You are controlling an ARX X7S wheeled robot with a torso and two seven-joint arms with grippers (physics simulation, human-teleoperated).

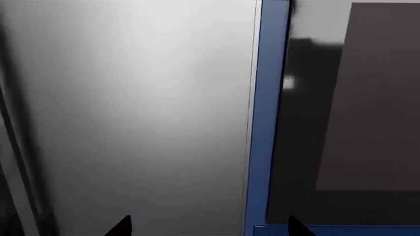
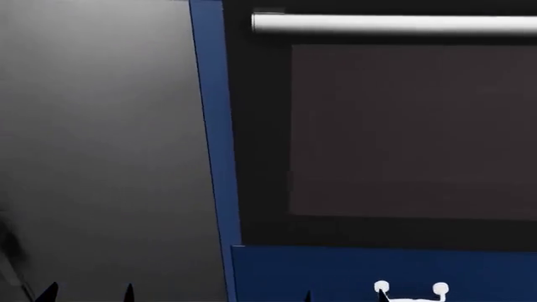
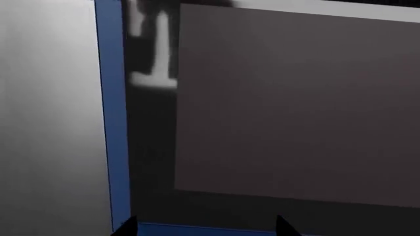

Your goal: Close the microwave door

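The microwave door is out of view in all three frames. A dark, shut appliance front (image 2: 378, 126) with a tinted window and a silver bar handle (image 2: 394, 24) along its top fills most of the right side of the head view. My left gripper (image 1: 210, 228) is open, with only its black fingertips (image 1: 121, 227) showing, facing a grey panel (image 1: 131, 118) and a blue strip (image 1: 266, 123). My right gripper (image 3: 206, 227) is open too, close in front of the dark window (image 3: 295, 108). Neither holds anything. In the head view the left gripper (image 2: 85, 293) and the right gripper (image 2: 344, 296) just show at the lower edge.
A tall grey panel (image 2: 100, 126) stands left of the blue cabinet frame (image 2: 214, 126). Below the dark front is a blue panel (image 2: 336, 270) with a white handle (image 2: 411, 290). All these surfaces are very near the cameras.
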